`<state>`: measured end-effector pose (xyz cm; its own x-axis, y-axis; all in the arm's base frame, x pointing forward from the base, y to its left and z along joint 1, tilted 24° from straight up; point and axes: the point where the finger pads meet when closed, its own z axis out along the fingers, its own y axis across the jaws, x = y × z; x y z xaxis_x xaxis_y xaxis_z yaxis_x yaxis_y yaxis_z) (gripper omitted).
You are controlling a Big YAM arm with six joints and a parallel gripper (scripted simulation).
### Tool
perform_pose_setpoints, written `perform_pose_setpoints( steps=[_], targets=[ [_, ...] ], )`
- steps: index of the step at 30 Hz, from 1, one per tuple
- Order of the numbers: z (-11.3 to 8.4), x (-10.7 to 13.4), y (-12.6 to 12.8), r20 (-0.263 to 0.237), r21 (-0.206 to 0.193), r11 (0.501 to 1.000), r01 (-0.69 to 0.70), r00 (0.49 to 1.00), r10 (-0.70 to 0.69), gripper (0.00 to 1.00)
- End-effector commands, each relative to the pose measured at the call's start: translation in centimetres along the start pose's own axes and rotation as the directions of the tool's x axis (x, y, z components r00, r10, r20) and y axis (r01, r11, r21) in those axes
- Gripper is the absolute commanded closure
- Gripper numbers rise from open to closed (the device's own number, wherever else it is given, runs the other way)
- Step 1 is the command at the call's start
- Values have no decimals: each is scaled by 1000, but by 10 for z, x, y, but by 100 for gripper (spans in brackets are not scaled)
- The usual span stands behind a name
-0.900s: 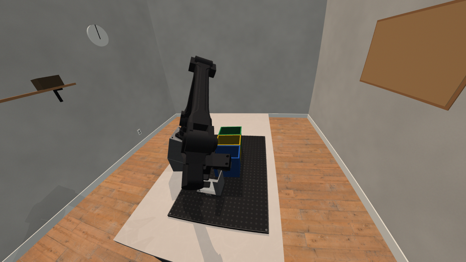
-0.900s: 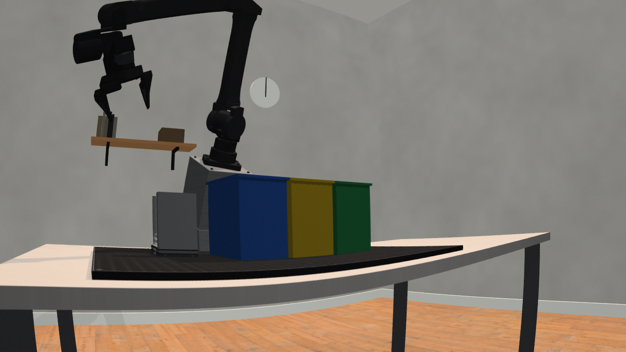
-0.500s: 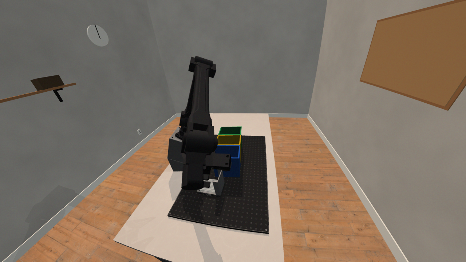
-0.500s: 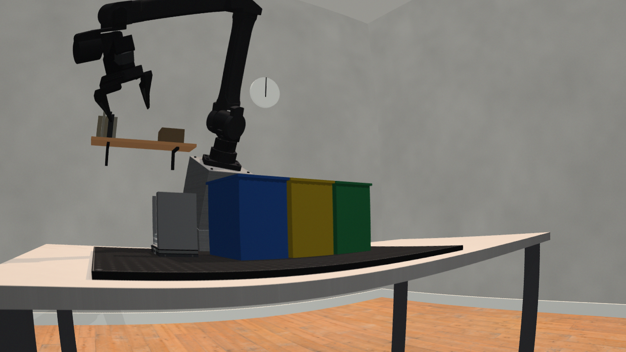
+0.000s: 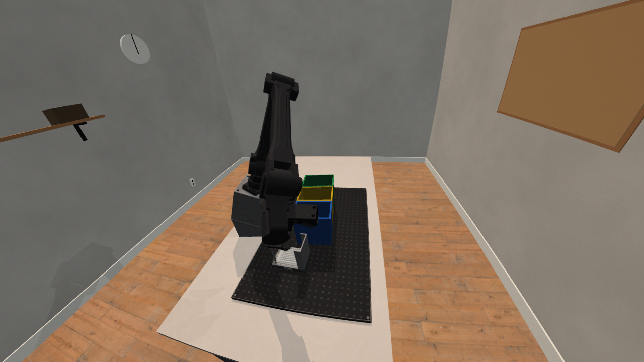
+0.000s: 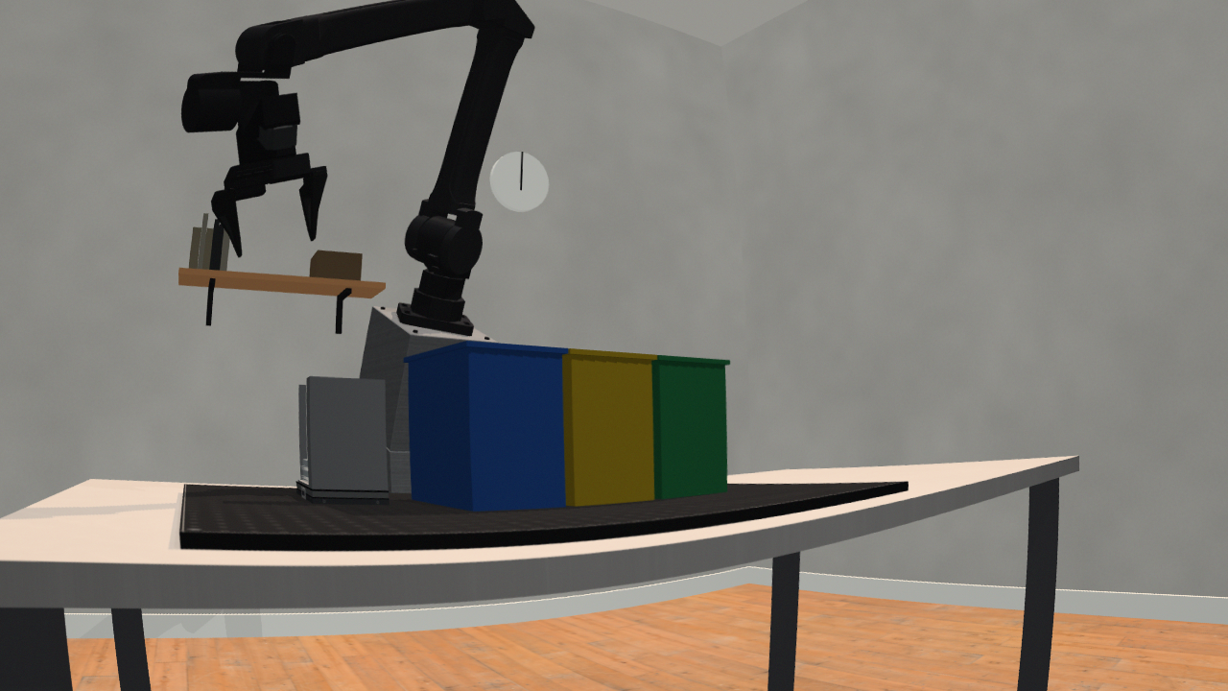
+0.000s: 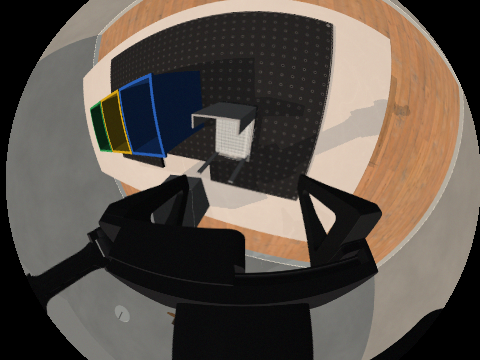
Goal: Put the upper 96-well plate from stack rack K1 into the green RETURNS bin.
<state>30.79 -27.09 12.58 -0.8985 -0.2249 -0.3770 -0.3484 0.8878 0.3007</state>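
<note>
The grey stack rack K1 (image 6: 343, 438) stands on the black pegboard next to the blue bin. From above, a white 96-well plate (image 5: 284, 258) shows inside it; it also shows in the wrist view (image 7: 231, 135). I cannot tell the upper and lower plates apart. The green RETURNS bin (image 6: 691, 427) stands upright at the far end of the row, also in the top view (image 5: 317, 180) and the wrist view (image 7: 100, 126). My gripper (image 6: 268, 225) hangs high above the rack, fingers pointing down, open and empty; its fingers frame the wrist view (image 7: 243, 207).
A yellow bin (image 6: 607, 427) and a blue bin (image 6: 484, 425) stand upright between the rack and the green bin. The arm's grey base (image 5: 246, 211) sits beside the rack. A wall shelf (image 6: 278, 281) holds small items behind the gripper.
</note>
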Motion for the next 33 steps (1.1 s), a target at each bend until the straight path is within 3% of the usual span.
perform_pose_setpoints(
  steps=[1, 3, 4, 7, 9, 12, 13, 16, 17, 19, 20, 24, 26, 30, 33],
  targets=[
    [5, -4, 11, 4, 73, 997, -27, 1000, 27, 0],
    [13, -1, 17, 4, 73, 997, -27, 1000, 27, 0],
    [16, 1, 20, 6, 105, 994, -35, 999, 35, 0],
    [20, 3, 22, 7, 112, 993, -37, 999, 37, 0],
    [27, 7, 28, 13, 152, 987, -48, 999, 46, 0],
    [38, 12, 37, 13, 151, 987, -48, 999, 47, 0],
    [42, 14, 40, 20, 182, 982, -57, 998, 54, 0],
    [53, 20, 49, 22, 190, 980, -59, 998, 56, 0],
    [56, 23, 52, 32, 220, 973, -68, 998, 63, 0],
    [63, 27, 57, 35, 228, 971, -71, 997, 65, 0],
    [67, 29, 60, 47, 257, 963, -81, 996, 71, 0],
    [73, 34, 66, 50, 264, 961, -84, 996, 73, 0],
    [80, 38, 72, 69, 300, 949, -98, 994, 81, 0],
    [92, 46, 82, 69, 299, 949, -98, 994, 81, 0],
    [87, 45, 75, 70, 299, 949, -101, 994, 84, 0]
  ],
)
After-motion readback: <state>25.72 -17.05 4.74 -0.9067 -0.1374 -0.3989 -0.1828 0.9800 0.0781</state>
